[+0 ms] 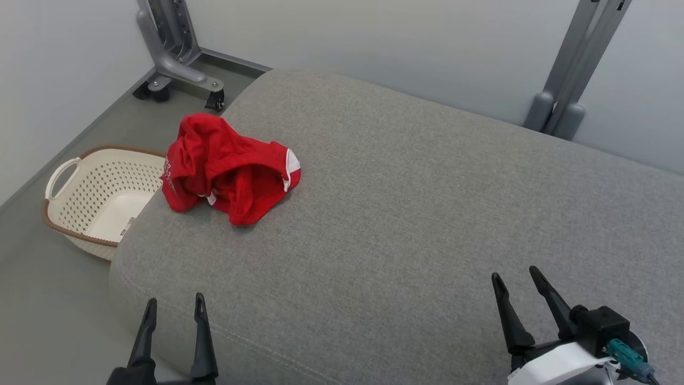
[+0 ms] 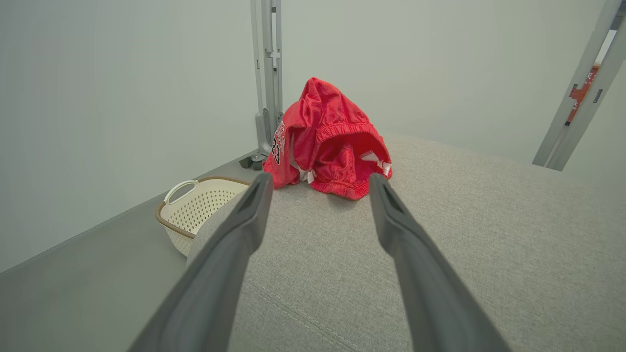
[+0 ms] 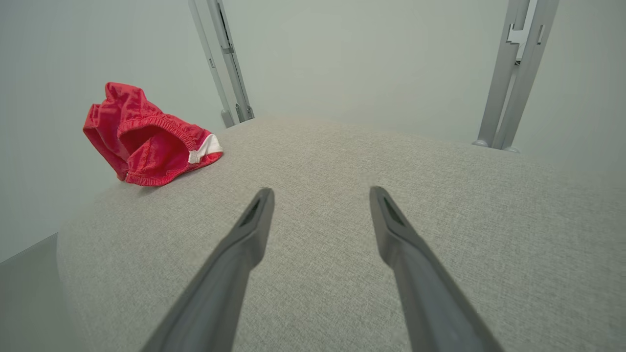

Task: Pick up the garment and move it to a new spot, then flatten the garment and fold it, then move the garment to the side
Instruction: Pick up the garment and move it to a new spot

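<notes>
Two dark tapered pairs of fingers, left gripper [image 1: 175, 298] and right gripper [image 1: 514, 272], stand spread and empty at the head view's bottom. The crumpled red garment [image 1: 230, 168] lies upper left on the woven grey cushion [image 1: 401, 203]. Left wrist view: garment heaped at centre, its elastic hem ruffled. Right wrist view: garment at upper left.

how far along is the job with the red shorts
Nothing looks done: the shorts lie crumpled near the left edge of the cushion. Nothing in hand: left gripper and right gripper are open, short of them. To do: pick up, move, flatten, fold, set aside.
</notes>
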